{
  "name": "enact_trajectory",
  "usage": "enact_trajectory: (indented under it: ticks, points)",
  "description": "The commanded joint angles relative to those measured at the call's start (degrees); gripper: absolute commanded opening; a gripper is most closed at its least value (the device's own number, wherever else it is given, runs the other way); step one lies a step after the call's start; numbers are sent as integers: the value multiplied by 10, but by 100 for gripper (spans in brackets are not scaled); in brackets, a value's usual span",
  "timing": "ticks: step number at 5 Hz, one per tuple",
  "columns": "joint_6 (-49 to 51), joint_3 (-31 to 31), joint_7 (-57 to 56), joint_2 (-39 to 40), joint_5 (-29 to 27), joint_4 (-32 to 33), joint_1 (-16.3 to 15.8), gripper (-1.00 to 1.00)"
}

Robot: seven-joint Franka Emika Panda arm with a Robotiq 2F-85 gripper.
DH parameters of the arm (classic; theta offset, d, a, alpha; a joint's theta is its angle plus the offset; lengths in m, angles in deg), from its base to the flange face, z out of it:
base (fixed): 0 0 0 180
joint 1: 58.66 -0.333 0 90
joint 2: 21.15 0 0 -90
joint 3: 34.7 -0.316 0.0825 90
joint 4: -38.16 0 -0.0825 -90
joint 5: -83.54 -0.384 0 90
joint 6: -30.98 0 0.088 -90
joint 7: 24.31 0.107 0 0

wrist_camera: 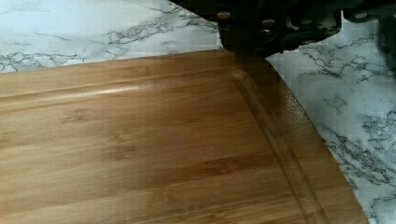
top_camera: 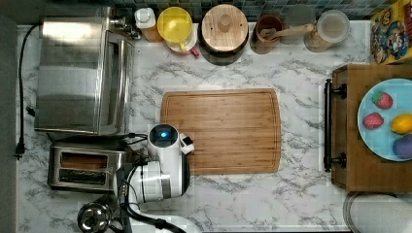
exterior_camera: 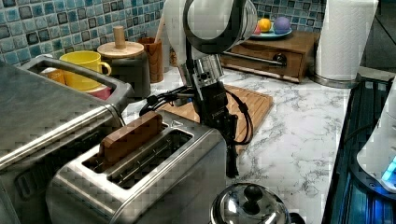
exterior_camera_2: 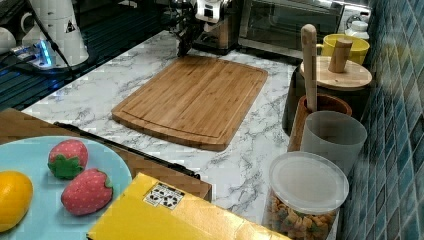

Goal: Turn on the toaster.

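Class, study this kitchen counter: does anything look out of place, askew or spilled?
Nothing looks spilled or damaged. The toaster stands square beside the toaster oven, a slice of bread upright in one slot. The cutting board lies straight.

White rounded arm (top_camera: 163, 179), black cables (exterior_camera: 163, 98), dark fingers (exterior_camera: 231, 161), blue-lit joint cap

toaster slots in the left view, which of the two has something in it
On the small brushed-steel pop-up toaster, the slot nearer the large steel toaster oven holds a brown slice of bread. The slot nearer the round shiny steel kettle is empty.
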Motion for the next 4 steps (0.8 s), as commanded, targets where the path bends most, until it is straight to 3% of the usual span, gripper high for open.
enact_trajectory:
  ticks: [1,4]
  points:
    - [-16,-6,34,-1,17,6,-19,-100]
    - [-16,-4,33,-1,16,6,-21,-100]
